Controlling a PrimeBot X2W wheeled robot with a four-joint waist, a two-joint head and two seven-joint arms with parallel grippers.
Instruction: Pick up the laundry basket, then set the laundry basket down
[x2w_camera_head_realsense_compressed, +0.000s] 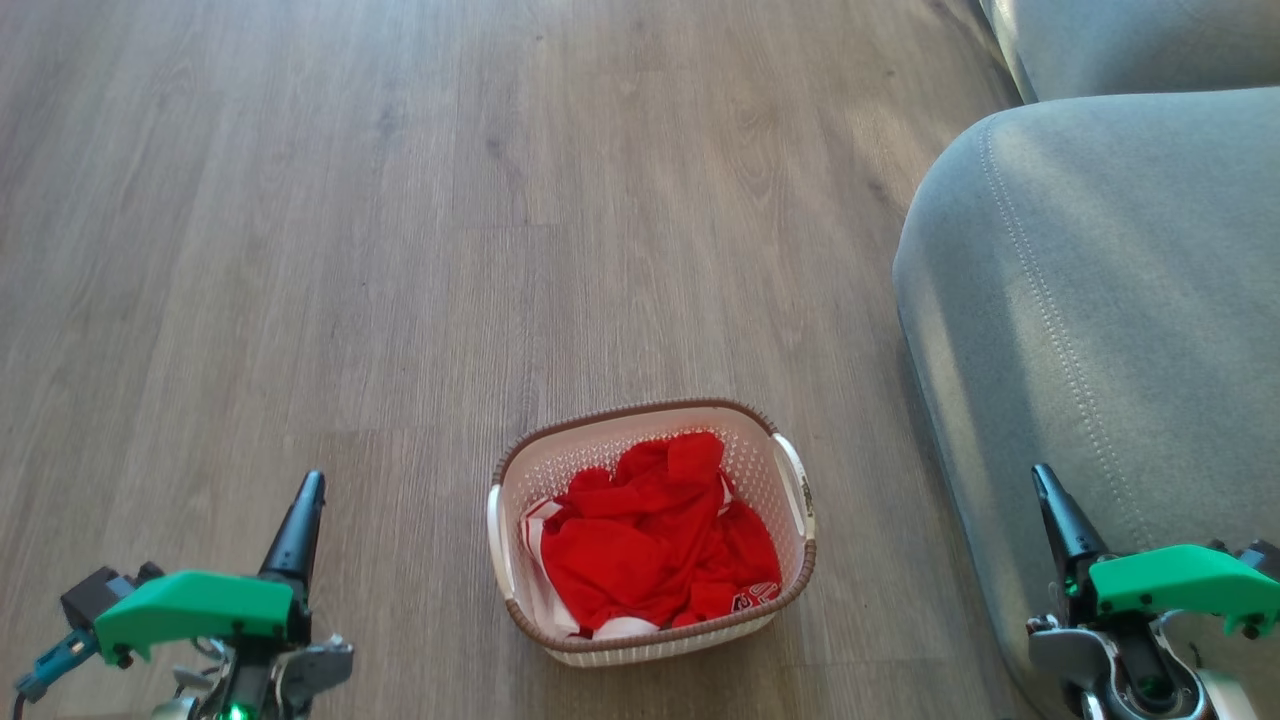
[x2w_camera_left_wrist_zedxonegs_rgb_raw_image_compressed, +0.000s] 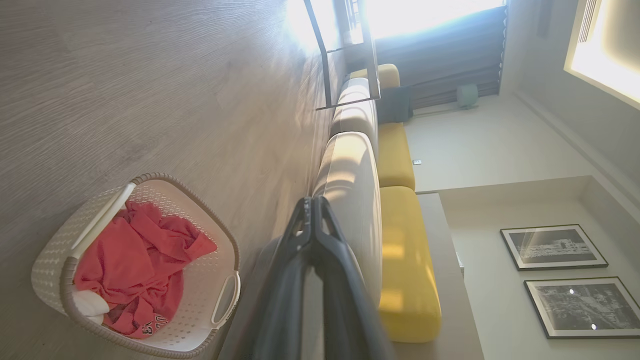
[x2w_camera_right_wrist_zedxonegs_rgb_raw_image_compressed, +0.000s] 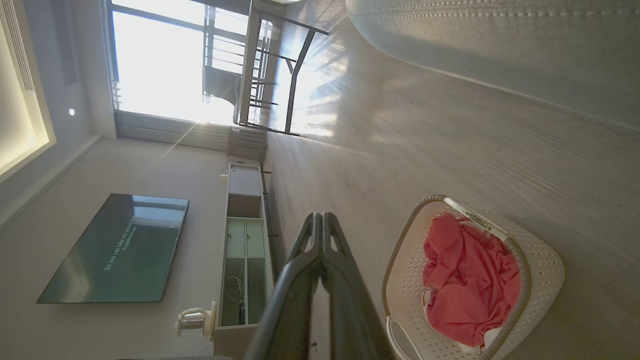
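The laundry basket (x2w_camera_head_realsense_compressed: 650, 600) stands on the wooden floor between my two arms: white perforated plastic, brown braided rim, a white handle on each short side, red clothes inside. It also appears at the lower left of the left wrist view, basket (x2w_camera_left_wrist_zedxonegs_rgb_raw_image_compressed: 135, 265), and at the lower right of the right wrist view, basket (x2w_camera_right_wrist_zedxonegs_rgb_raw_image_compressed: 470, 280). My left gripper (x2w_camera_head_realsense_compressed: 310, 485) is well to its left, fingers pressed together, holding nothing; same gripper (x2w_camera_left_wrist_zedxonegs_rgb_raw_image_compressed: 312, 202). My right gripper (x2w_camera_head_realsense_compressed: 1042, 477) is off to its right in front of the sofa, also shut and empty; same gripper (x2w_camera_right_wrist_zedxonegs_rgb_raw_image_compressed: 320, 217).
A grey sofa (x2w_camera_head_realsense_compressed: 1100, 300) fills the right side, close to the right arm. The wooden floor (x2w_camera_head_realsense_compressed: 400, 200) stretches ahead and left. The wrist views show yellow cushions (x2w_camera_left_wrist_zedxonegs_rgb_raw_image_compressed: 405, 270), a metal-framed table (x2w_camera_right_wrist_zedxonegs_rgb_raw_image_compressed: 270, 75), a TV (x2w_camera_right_wrist_zedxonegs_rgb_raw_image_compressed: 120, 250) and a low cabinet (x2w_camera_right_wrist_zedxonegs_rgb_raw_image_compressed: 245, 245).
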